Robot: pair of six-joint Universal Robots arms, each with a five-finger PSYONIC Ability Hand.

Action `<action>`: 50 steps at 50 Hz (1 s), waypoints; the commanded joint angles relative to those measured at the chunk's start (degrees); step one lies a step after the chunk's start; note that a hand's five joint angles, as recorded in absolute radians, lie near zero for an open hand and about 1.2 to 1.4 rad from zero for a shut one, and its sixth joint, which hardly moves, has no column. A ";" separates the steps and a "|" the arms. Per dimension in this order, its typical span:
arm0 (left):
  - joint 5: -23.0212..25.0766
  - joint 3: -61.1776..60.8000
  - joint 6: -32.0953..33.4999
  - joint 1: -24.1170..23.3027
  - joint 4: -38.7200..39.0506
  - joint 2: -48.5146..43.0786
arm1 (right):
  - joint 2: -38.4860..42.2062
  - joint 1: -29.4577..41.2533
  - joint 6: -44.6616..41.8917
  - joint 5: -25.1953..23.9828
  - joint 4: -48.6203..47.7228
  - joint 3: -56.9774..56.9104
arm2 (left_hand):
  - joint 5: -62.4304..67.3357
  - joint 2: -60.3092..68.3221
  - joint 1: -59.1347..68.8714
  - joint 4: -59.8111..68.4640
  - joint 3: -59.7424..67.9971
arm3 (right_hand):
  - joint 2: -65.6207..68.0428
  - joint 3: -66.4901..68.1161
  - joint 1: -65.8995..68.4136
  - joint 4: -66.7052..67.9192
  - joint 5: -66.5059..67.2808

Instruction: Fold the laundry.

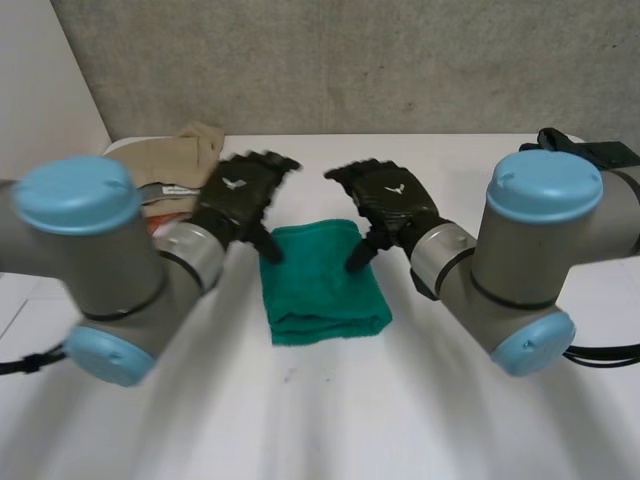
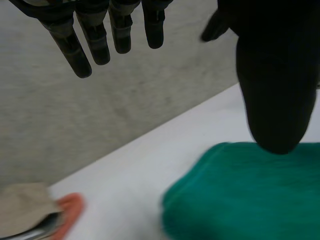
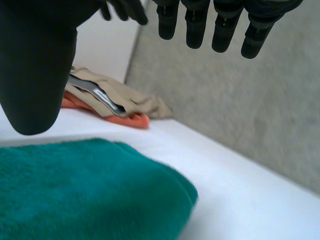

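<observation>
Folded green towel flat on white table. Beige-and-orange clothes pile beyond left hand. Left hand, right hand: fingers straight, empty, over towel's far corners.

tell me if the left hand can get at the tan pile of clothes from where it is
Probably yes. The left hand is open and holds nothing. It hovers right beside the tan pile, with nothing between them to block a short reach.
</observation>
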 commanded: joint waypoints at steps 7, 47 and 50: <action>-12.77 8.04 -0.40 -5.11 -10.52 -15.28 | 16.93 -2.93 -1.26 -0.45 19.39 -15.87 | -1.48 -0.67 -0.44 -0.31 -0.92 | -2.13 -2.07 -2.83 -2.20 -2.73; 22.64 20.17 7.16 -0.10 -18.35 -5.43 | 9.19 7.00 -22.27 6.75 -12.49 11.21 | -2.15 -1.34 -1.11 -0.98 -1.59 | -2.13 -2.07 -2.83 -2.20 -2.73; 22.64 19.91 7.16 -0.63 -18.35 -5.61 | 10.87 7.00 -23.06 6.84 -14.26 10.06 | -2.15 -1.34 -1.11 -0.98 -1.59 | -2.13 -2.07 -2.83 -2.20 -2.73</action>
